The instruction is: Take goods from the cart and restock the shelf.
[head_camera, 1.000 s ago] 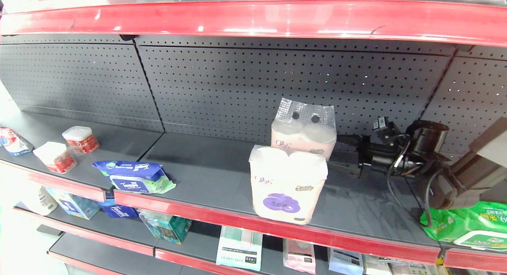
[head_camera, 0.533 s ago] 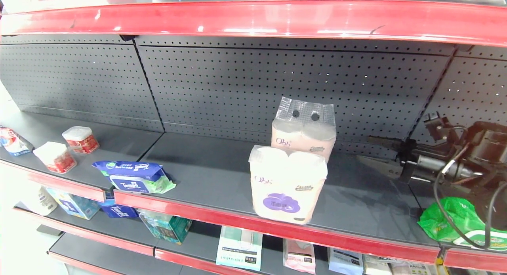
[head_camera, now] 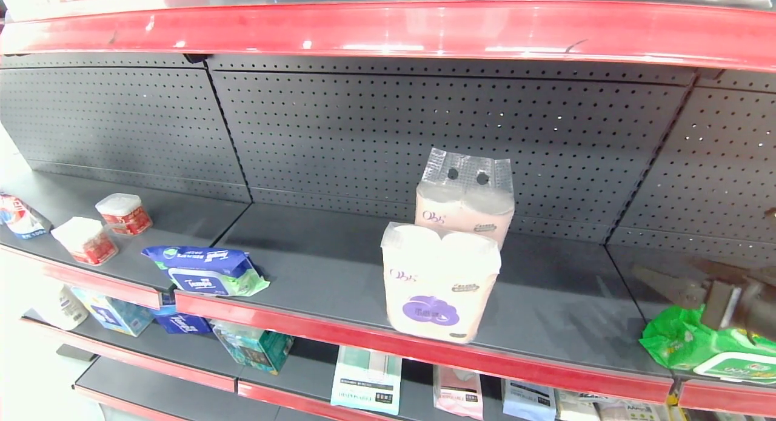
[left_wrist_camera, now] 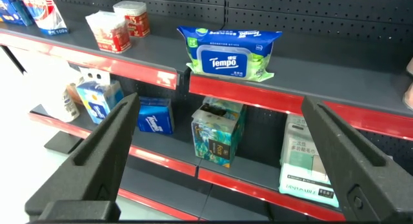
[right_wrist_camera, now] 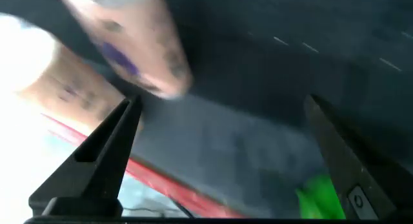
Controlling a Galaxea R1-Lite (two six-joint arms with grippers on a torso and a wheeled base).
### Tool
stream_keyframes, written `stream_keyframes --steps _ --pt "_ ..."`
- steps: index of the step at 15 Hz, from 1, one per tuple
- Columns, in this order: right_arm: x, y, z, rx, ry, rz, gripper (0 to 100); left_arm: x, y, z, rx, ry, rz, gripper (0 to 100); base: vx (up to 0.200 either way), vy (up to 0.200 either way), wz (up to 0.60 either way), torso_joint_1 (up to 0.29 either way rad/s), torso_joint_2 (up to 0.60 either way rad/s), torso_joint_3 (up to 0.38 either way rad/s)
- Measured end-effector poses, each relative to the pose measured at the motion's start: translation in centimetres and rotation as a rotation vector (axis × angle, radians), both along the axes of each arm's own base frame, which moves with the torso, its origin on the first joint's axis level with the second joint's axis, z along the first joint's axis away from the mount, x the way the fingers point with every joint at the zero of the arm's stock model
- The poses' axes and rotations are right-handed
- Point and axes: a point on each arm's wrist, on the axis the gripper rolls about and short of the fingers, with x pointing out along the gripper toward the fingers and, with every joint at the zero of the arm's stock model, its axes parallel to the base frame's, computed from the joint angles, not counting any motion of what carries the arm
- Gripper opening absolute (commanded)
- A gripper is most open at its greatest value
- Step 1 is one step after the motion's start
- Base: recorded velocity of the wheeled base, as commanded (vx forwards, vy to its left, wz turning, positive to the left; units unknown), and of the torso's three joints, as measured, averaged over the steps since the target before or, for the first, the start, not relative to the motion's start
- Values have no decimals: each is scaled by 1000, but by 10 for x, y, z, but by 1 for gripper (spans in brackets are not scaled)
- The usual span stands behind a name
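Note:
Two packs of pink tissue rolls stand on the grey shelf (head_camera: 315,275). The front pack (head_camera: 441,281) is near the red lip and the back pack (head_camera: 465,202) stands behind it, by the pegboard. My right gripper (head_camera: 673,287) is low at the right edge of the head view, well apart from both packs, just above a green wipes pack (head_camera: 703,348). In the right wrist view this gripper (right_wrist_camera: 222,101) is open and holds nothing, and a blurred tissue pack (right_wrist_camera: 129,50) lies beyond it. My left gripper (left_wrist_camera: 221,101) is open and holds nothing, in front of the lower shelves.
A blue wipes pack (head_camera: 206,270) lies at the shelf's front left, also in the left wrist view (left_wrist_camera: 229,53). Two red-and-white tubs (head_camera: 124,213) stand further left. Boxed goods (left_wrist_camera: 218,133) fill the shelf below. A red-edged shelf (head_camera: 388,26) hangs overhead.
My right arm has pulled back from beside the rear tissue pack to the right edge of the view and risen a little. Both tissue packs have stayed in place.

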Motion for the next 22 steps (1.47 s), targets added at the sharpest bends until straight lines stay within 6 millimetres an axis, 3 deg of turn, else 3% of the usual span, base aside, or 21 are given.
stream_keyframes --steps 3,5,7,8,10,12,14,22 --pt "-75 9 0 -74 -18 -117 100 0 0 0 0 0 0 100 0 0 0 0 0 0" --pt "-121 10 -12 -103 -58 -135 100 0 0 0 0 0 0 100 0 0 0 0 0 0" --pt "-157 10 -30 -105 -145 -109 100 0 0 0 0 0 0 100 0 0 0 0 0 0" --pt "-166 10 -44 -101 -170 -65 100 0 0 0 0 0 0 100 0 0 0 0 0 0" --pt "-171 11 -65 -79 -230 56 100 0 0 0 0 0 0 100 0 0 0 0 0 0" --pt "-173 10 -74 -84 -241 22 100 0 0 0 0 0 0 100 0 0 0 0 0 0" --pt "-173 9 -78 -99 -239 -72 100 0 0 0 -1 0 0 100 0 0 0 0 0 0" --pt "-178 10 -84 -64 -251 -175 100 0 0 0 0 0 0 100 0 0 0 0 0 0"
